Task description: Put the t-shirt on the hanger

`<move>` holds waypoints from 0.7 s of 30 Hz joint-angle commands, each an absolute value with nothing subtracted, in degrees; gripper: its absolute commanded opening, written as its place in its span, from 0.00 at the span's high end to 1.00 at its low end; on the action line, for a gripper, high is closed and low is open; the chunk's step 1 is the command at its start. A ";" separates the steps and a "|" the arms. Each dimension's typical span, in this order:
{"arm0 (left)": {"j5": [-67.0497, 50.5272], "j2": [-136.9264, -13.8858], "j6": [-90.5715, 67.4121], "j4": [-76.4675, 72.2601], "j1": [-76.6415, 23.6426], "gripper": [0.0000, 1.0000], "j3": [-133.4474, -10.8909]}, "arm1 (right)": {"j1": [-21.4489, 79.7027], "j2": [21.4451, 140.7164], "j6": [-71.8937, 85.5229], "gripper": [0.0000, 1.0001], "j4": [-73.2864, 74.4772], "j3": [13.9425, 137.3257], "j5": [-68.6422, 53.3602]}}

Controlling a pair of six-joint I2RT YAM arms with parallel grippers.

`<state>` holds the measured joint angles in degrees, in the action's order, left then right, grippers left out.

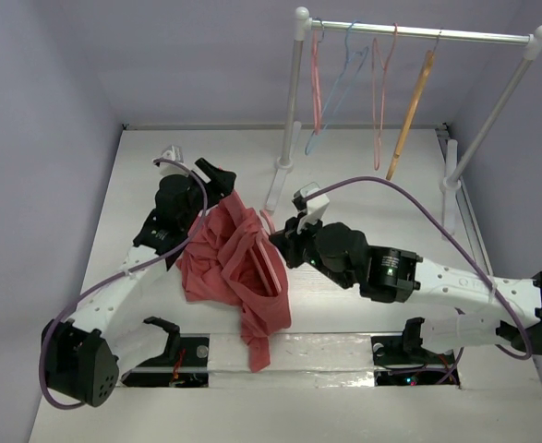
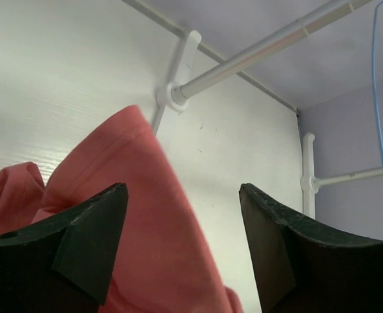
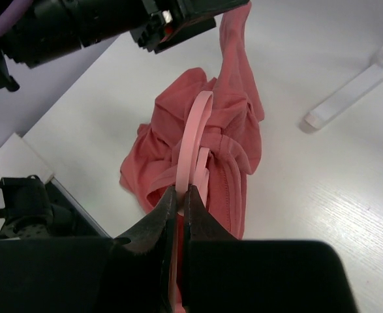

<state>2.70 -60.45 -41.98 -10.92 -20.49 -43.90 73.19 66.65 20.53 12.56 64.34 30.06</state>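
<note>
The salmon-red t-shirt (image 1: 229, 263) lies bunched between the arms, and one end is drawn up into a peak. The thick pink hanger (image 3: 192, 127) runs through the shirt's folds and is mostly covered by cloth. My right gripper (image 3: 180, 190) is shut on the hanger's pink bar, and it sits at the shirt's right edge in the top view (image 1: 286, 245). My left gripper (image 2: 182, 188) is wide open at the raised peak (image 1: 220, 180). The cloth (image 2: 145, 215) rises between its jaws, close to the left finger (image 2: 87, 241).
A white clothes rack (image 1: 418, 32) stands at the back right, and its foot (image 1: 275, 185) is just beyond the shirt. Thin pink wire (image 1: 317, 83), blue (image 1: 340, 83) and orange-tan (image 1: 409, 115) hangers hang on it. Both arm bases sit at the near edge.
</note>
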 commanded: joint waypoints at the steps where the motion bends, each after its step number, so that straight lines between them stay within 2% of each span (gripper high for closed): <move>1: 0.44 -60.82 -40.69 -17.22 -20.21 0.36 -46.41 | 73.39 64.69 21.36 1.00 8.96 63.72 27.86; 10: 5.44 -64.07 -40.61 -16.26 -19.69 0.46 -46.58 | 73.39 62.75 21.71 1.00 7.30 61.96 26.37; 21: 10.02 -67.49 -38.41 -14.67 -19.69 0.43 -47.72 | 73.39 62.49 21.45 1.00 6.94 61.87 25.31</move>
<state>8.40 -66.67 -40.12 -13.06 -20.10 -44.86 73.19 63.70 21.21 11.92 61.76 26.46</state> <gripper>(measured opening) 0.564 0.041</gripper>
